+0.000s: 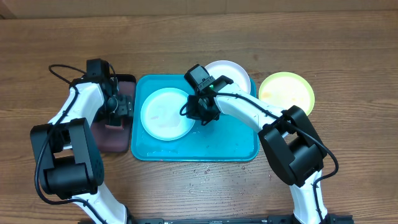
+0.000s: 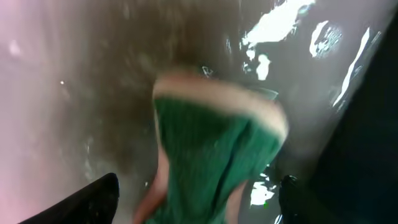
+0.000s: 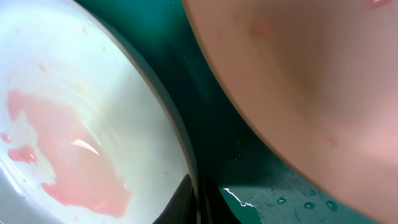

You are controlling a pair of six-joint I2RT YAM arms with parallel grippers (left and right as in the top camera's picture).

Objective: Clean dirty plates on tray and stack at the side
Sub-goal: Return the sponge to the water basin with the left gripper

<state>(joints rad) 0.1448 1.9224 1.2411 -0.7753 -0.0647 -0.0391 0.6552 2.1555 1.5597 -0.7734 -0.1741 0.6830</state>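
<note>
The turquoise tray lies mid-table, wet with droplets. On its left half rests a light cyan plate with a pink smear. My right gripper is shut on that plate's right rim, one dark finger on the inside. A white plate sits at the tray's back right and fills the upper right of the right wrist view. A yellow-green plate lies on the table, right of the tray. My left gripper stands open around a green sponge, fingers clear of it.
A smaller black tray with a pinkish, wet inside lies left of the turquoise tray, under my left gripper. Water drops speckle the wooden table in front of the tray.
</note>
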